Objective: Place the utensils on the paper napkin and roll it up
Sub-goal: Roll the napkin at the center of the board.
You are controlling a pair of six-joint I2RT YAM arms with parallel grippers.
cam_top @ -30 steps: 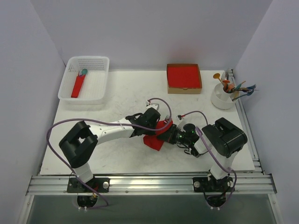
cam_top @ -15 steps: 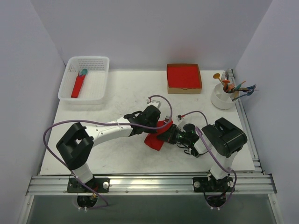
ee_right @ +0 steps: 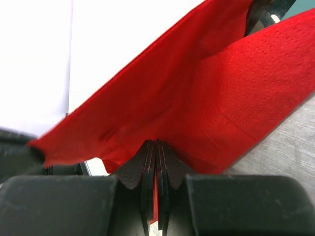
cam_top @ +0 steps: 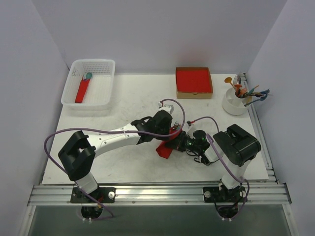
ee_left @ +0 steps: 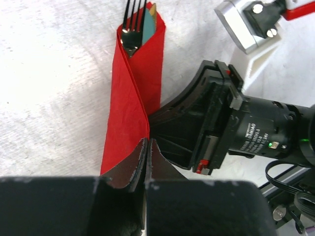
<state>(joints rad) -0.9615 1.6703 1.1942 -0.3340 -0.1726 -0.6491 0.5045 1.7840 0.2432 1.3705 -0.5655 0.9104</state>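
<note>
1. Overhead only: white table (cam_top: 123,98) bearing the brown cardboard box (cam_top: 194,95) of red sheets, taken as reference.
2. Overhead only: white mesh basket (cam_top: 106,64) well left of the box, with a red roll (cam_top: 81,91) inside.
3. Overhead only: white cup (cam_top: 235,105) of coloured cutlery (cam_top: 243,91) right of the box, apart from it.
4. Paper napkin (cam_top: 165,150) on the table, nearer the arm bases than the box and slightly left of it. Overhead: mostly hidden by both wrists. Left wrist view: folded into a long narrow sleeve (ee_left: 133,98). Right wrist view: raised flap (ee_right: 197,98) standing off the surface.
5. Left gripper (cam_top: 167,135), on the arm-base side of the box: fingers pressed together (ee_left: 147,142), nipping the napkin's fold.
6. Right gripper (cam_top: 173,142) just beside it: fingers closed (ee_right: 156,142), red paper caught between.
7. Utensils (cam_top: 175,124): tines barely visible overhead. Left wrist view: fork tines and a flat piece (ee_left: 134,14) poking from the sleeve's box-side end.
</note>
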